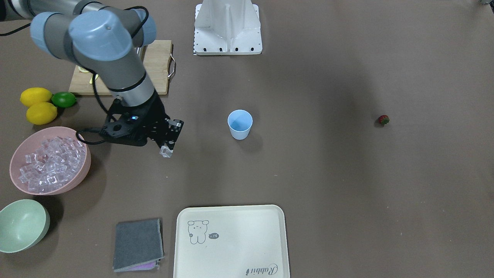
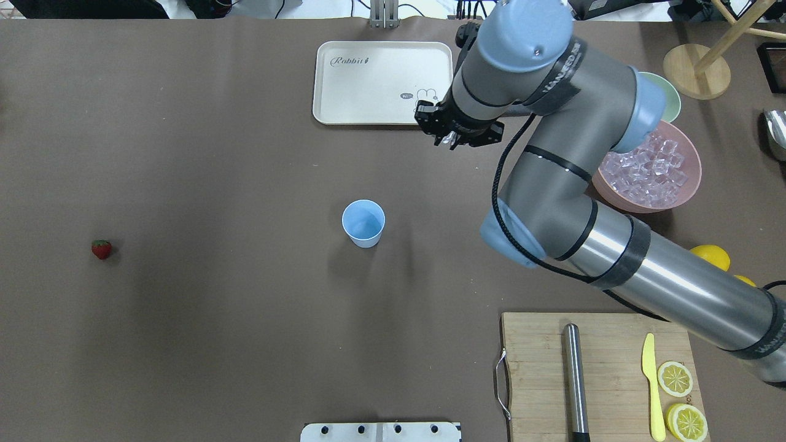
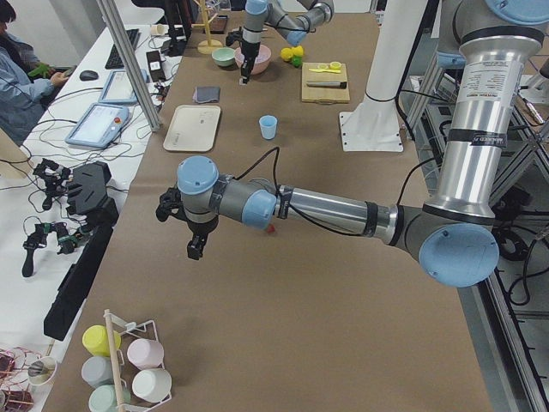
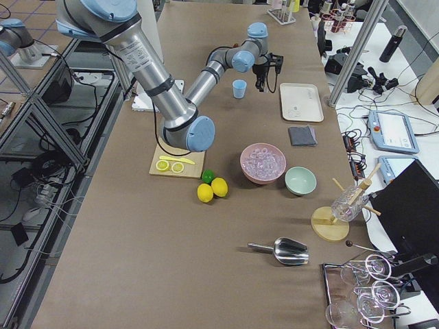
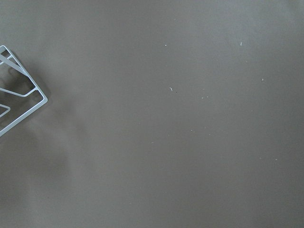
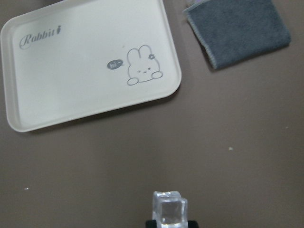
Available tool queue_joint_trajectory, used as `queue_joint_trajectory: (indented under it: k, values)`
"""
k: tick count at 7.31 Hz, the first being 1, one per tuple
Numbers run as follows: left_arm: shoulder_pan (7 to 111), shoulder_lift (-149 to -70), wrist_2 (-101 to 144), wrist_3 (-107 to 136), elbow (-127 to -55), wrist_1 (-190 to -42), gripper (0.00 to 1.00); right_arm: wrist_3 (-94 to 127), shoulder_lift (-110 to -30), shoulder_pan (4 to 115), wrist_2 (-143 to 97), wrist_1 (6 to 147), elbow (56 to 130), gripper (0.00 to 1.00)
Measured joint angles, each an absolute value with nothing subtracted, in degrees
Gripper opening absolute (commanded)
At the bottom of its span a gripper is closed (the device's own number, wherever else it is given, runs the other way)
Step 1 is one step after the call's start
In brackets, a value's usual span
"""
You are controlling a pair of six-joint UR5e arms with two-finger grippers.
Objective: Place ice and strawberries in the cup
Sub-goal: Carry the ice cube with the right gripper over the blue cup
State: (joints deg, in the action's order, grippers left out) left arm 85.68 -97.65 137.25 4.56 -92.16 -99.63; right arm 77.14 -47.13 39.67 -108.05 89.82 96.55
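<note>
Front view, bottom edge: cream tray (image 1: 231, 239) and grey cloth (image 1: 138, 243). Lower left: pink bowl (image 1: 79, 179) piled with ice (image 1: 50, 164). Mid-left: right end effector (image 1: 167, 147) pinches one ice cube (image 6: 169, 211) between nearly closed fingers, above the counter (image 1: 328, 173). Cup (image 1: 239, 124) stands upright at centre, well apart from it. Strawberry (image 1: 383, 119) lies alone at mid-right. Left end effector (image 3: 196, 247) shows only in the left side view, and I cannot tell how far it is open.
</note>
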Motion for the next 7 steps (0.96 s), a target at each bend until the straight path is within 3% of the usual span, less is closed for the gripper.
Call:
queue_joint_trajectory:
  k: [4,7]
  values:
    - [85.61,-97.65,137.20,4.57,-91.71,-99.93,0.98,82.42,-43.04,26.25,-94.92,90.58,95.24,0.10]
    - [85.60,-97.34,137.22,4.57,-91.70,-99.93,0.98,83.01,-39.39,24.10,-92.57,90.33,91.83,0.10]
